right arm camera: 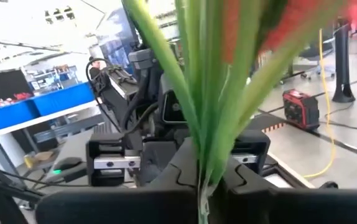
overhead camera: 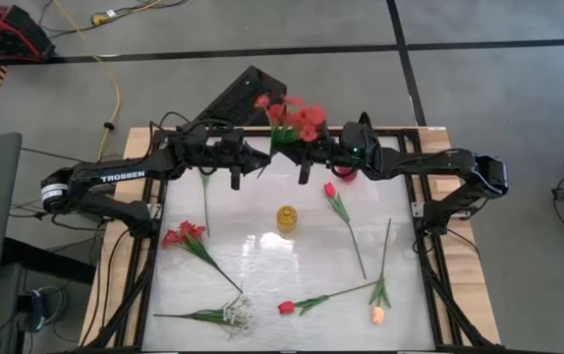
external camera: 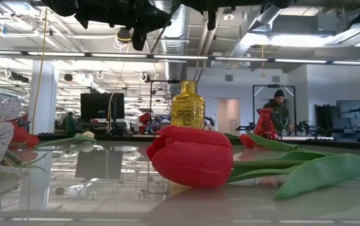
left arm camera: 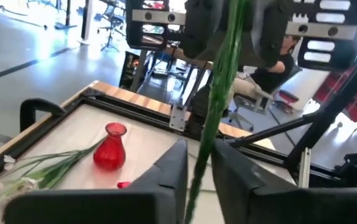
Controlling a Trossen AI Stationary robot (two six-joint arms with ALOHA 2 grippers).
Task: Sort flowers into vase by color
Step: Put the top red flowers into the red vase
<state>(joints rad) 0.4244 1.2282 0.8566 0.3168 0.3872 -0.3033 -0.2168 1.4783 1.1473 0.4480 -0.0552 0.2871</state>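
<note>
A red clustered flower (overhead camera: pixel 292 116) with a green stem (overhead camera: pixel 278 145) hangs in the air over the table's far edge, between both grippers. My right gripper (overhead camera: pixel 305 165) is shut on it. My left gripper (overhead camera: pixel 251 167) is open, its fingers standing on either side of the stem's lower part (left arm camera: pixel 198 165). The red vase (overhead camera: pixel 346 175) stands half hidden under the right arm, and the yellow vase (overhead camera: pixel 286 217) stands at mid-table. On the table lie two red tulips (overhead camera: pixel 329 190) (overhead camera: pixel 286 307), a red cluster (overhead camera: pixel 184 236), a white spray (overhead camera: pixel 231 315) and a peach tulip (overhead camera: pixel 377 315). My right gripper pinches the red clustered flower's green stem and leaves (right arm camera: pixel 202 177) between its two fingers. The fingers lie across the stem. The flower is lifted clear of the table, and its leaves and red blooms (right arm camera: pixel 303 18) stand out beyond the fingers.
A pale flower with a green stem (overhead camera: pixel 205 197) lies near the left arm. A black keyboard-like slab (overhead camera: pixel 238 96) rests off the table's far edge. The table has a raised frame (overhead camera: pixel 429 265). In the low view a red tulip (external camera: pixel 192 154) lies close, and a person (external camera: pixel 279 107) stands far behind.
</note>
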